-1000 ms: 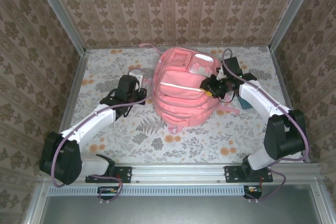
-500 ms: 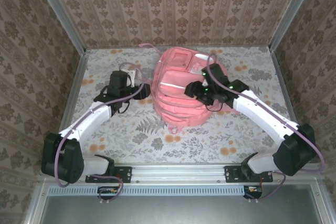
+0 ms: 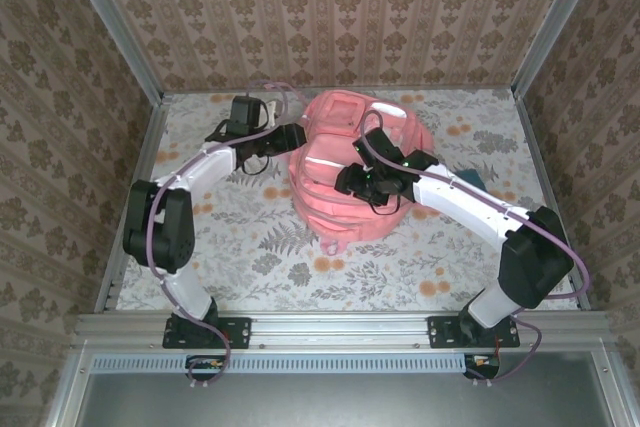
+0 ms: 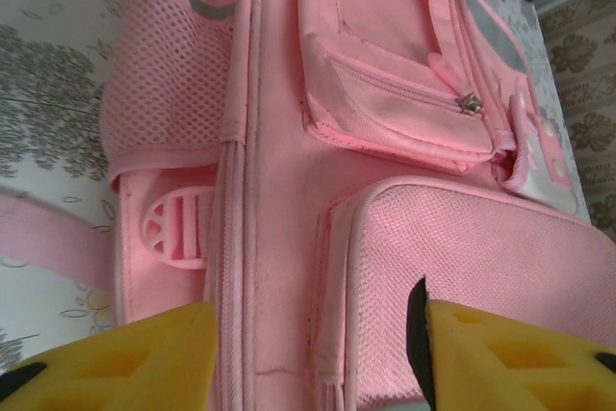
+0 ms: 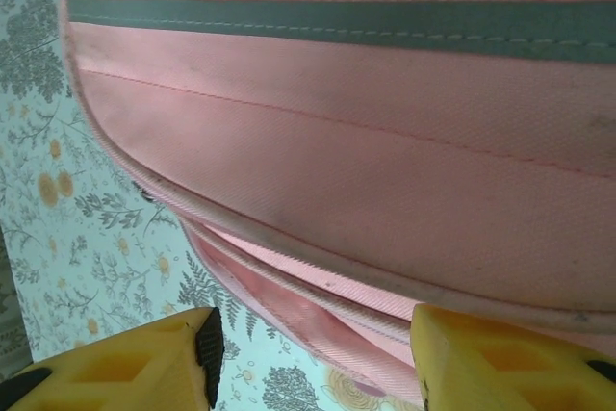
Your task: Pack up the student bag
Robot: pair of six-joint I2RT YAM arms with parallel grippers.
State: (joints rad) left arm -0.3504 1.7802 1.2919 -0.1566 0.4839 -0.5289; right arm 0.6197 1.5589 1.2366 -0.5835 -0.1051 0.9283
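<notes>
As I stood looking down at the floral bench point(image 3: 250, 247), the salmon-pink student bag point(image 3: 318, 192) lay flat on it, toward the far wall and about midway across. The left arm point(image 3: 205, 162) reached in from the bag's left side, its jaws hanging over the bag's upper left edge. Seen from that wrist, the two yellow fingertips point(image 4: 125, 363) stood well apart, released, with nothing between them but the bag's fabric below: a mesh side pocket point(image 4: 168, 74), a zipped front pocket point(image 4: 385, 55) with its metal zip pull point(image 4: 470, 103), and a round pink buckle point(image 4: 179, 228). The right arm point(image 3: 470, 202) came across the bag's right side, its jaws over the bag's middle. They too were released, the yellow fingertips point(image 5: 115, 372) spread wide above the bag's rounded lower edge and its grey-green stripe point(image 5: 337, 21). A teal object point(image 3: 470, 178) poked out just beside the bag's right side, behind that arm.
</notes>
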